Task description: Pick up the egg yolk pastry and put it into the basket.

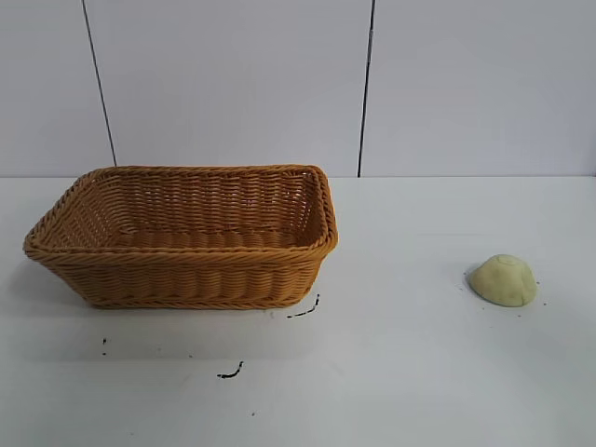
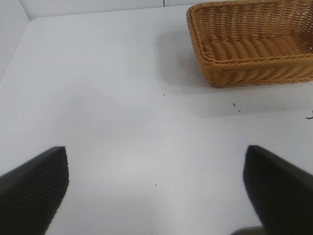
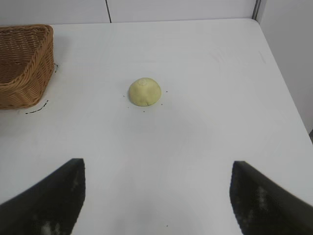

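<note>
The egg yolk pastry, a small pale yellow dome, lies on the white table at the right of the exterior view. It also shows in the right wrist view, well ahead of my right gripper, which is open and empty. The tan woven basket stands at the left and looks empty. It shows in the left wrist view ahead of my left gripper, which is open and empty over bare table. Neither arm shows in the exterior view.
A few small black marks lie on the table in front of the basket. A white wall with two dark vertical seams rises behind the table. The table's edge shows in the right wrist view.
</note>
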{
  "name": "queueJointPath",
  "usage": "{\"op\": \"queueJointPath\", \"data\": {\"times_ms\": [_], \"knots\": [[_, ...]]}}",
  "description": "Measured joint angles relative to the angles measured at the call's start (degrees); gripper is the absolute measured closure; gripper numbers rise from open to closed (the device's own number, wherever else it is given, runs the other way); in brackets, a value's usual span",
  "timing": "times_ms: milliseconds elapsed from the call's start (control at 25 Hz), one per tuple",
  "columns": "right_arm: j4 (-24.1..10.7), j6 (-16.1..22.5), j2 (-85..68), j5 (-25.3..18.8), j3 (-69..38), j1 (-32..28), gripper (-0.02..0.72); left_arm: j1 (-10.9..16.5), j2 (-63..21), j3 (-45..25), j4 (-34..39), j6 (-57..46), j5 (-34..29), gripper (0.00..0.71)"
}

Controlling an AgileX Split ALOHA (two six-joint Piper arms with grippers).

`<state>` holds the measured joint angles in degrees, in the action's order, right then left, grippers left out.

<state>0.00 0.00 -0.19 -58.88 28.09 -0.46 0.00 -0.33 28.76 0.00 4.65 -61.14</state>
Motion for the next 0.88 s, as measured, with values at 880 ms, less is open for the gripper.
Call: {"op": "queueJointPath", "data": {"times_ms": [880], "knots": [[0.6, 0.0, 34.1, 0.3, 18.8, 0.0, 0.069, 0.0, 0.0, 0.0, 0.0, 0.0, 0.0, 0.014]]}}
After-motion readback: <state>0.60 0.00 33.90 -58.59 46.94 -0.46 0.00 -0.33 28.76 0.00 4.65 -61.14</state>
